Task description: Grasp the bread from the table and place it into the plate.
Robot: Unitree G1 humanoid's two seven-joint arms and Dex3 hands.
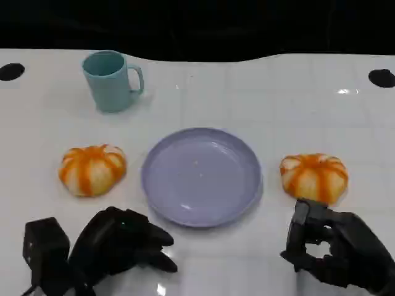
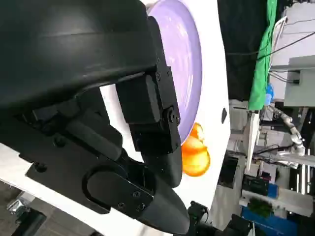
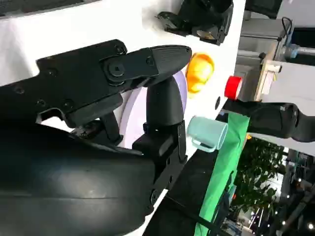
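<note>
Two orange-striped bread buns lie on the white table, one left of the lavender plate [image 1: 200, 176] and one right of it. The left bread [image 1: 92, 169] is just beyond my left hand [image 1: 120, 246], which rests low on the table with fingers apart and nothing in it. The right bread [image 1: 313, 177] sits right in front of my right hand [image 1: 336, 246], whose fingers are closed and hold nothing. The left wrist view shows the plate [image 2: 184, 59] and the right bread [image 2: 196, 155] past it. The right wrist view shows the plate [image 3: 133, 115], the left bread [image 3: 199, 71] and my left hand [image 3: 202, 19].
A teal mug [image 1: 111, 80] stands at the back left, also in the right wrist view as the mug [image 3: 206, 132]. Black holes [image 1: 11, 71] mark the table's far corners. Off the table there is a red object [image 3: 233, 87] and green cloth [image 3: 221, 177].
</note>
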